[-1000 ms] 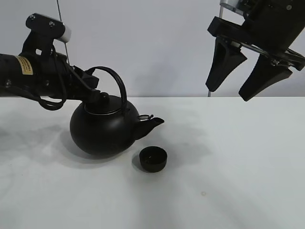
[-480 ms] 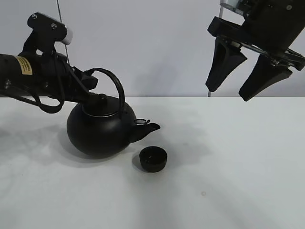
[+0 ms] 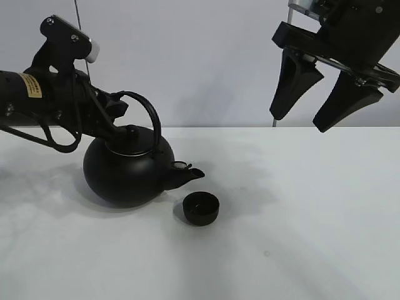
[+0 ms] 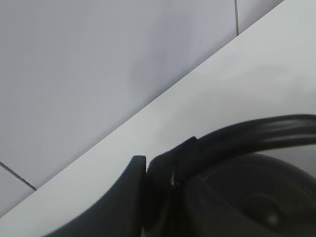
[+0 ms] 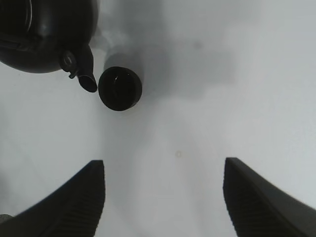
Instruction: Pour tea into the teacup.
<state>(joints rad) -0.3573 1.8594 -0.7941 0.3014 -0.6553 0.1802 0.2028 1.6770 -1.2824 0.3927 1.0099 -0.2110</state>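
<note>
A small low matte-black teacup [image 3: 200,209] stands on the white table; it also shows in the right wrist view [image 5: 120,89]. A big round black kettle [image 3: 125,172] hangs tilted just left of it, spout [image 3: 189,174] pointing down toward the cup's near rim. My left gripper [image 3: 112,112] is shut on the kettle's arched handle [image 3: 147,112]; the left wrist view shows the handle [image 4: 256,133] held close up. My right gripper [image 3: 325,103] is open and empty, high above the table at the right, fingers [image 5: 74,202] wide apart.
The white table [image 3: 300,219] meets a pale wall at the back. A thin vertical rod [image 3: 77,15] stands behind the left arm. A tiny speck [image 3: 267,254] lies on the table right of the cup.
My left gripper has tipped the kettle further forward and shifted it slightly left; the spout has dropped lower beside the teacup. The right arm and the cup have not moved.
</note>
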